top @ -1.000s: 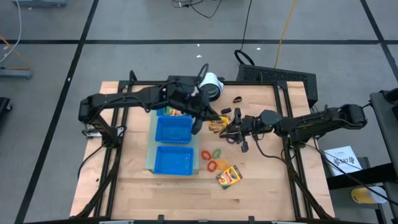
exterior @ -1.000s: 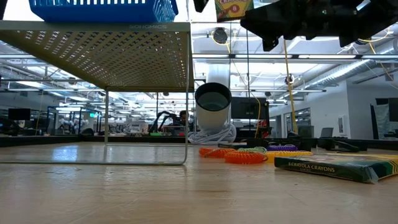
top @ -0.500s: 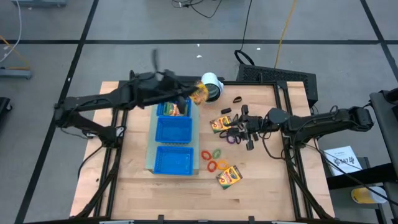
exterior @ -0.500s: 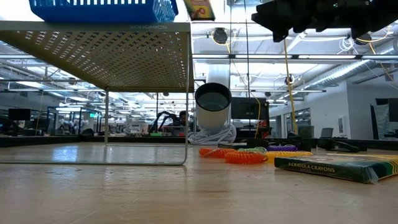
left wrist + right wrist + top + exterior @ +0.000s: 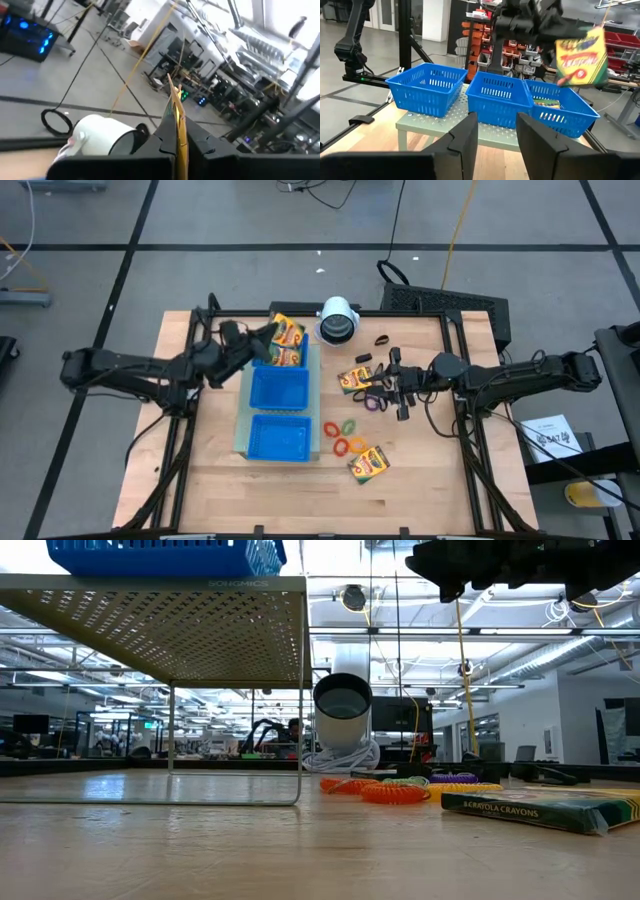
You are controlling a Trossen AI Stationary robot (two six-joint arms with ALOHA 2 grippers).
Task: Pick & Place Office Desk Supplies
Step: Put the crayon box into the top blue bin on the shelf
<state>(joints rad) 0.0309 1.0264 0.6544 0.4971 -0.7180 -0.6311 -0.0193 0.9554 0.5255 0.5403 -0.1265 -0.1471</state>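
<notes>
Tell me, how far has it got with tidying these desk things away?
Early days. One crayon box already lies in the far basket of the blue tray. The left gripper holds another crayon box above that basket. Two more crayon boxes, the coloured rings and black clips lie on the table. The right gripper, fingers apart and empty, hovers by the purple ring.

Held box: a small yellow-and-green cardboard crayon box (image 5: pixel 288 340) is up in the air over the far basket.
Table boxes: one (image 5: pixel 355 378) near the middle, one (image 5: pixel 368 464) near the front, both flat.
Rings: thin red, orange, green rings (image 5: pixel 346 436) lie together; purple ring (image 5: pixel 375 403) nearby.
Black clips: small black clips (image 5: pixel 381 340) at the back.
</notes>
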